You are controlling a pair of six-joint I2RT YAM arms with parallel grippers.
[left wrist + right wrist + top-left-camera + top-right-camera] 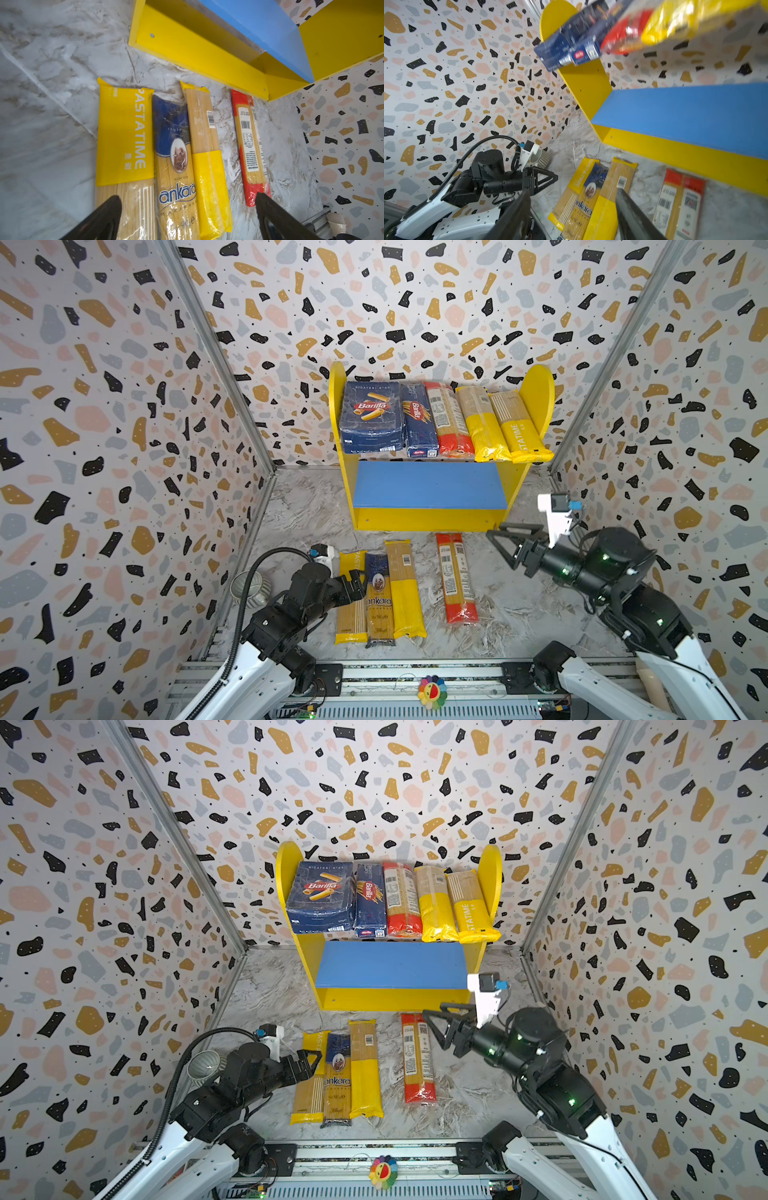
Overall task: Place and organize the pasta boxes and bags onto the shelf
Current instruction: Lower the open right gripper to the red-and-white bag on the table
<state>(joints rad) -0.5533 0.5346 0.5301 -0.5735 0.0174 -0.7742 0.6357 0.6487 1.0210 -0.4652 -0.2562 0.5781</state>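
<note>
The shelf (428,519) stands at the back. Its upper board holds the wide pasta box (372,416), the narrow box (419,423), a red-ended bag (451,423) and two yellow bags (484,427). On the floor in front lie a PASTATIME bag (124,135), an ankara bag (176,166), a yellow-ended bag (207,155) and a red-ended bag (249,145). My left gripper (188,197) hovers open low over the left floor bags. My right gripper (495,530) hangs open and empty in the air by the shelf's front right corner.
The blue lower board (430,485) is bare. A striped cup (249,587) stands by the left wall beside my left arm. Patterned walls close in left, right and back. A rail with a flower toy (432,691) runs along the front.
</note>
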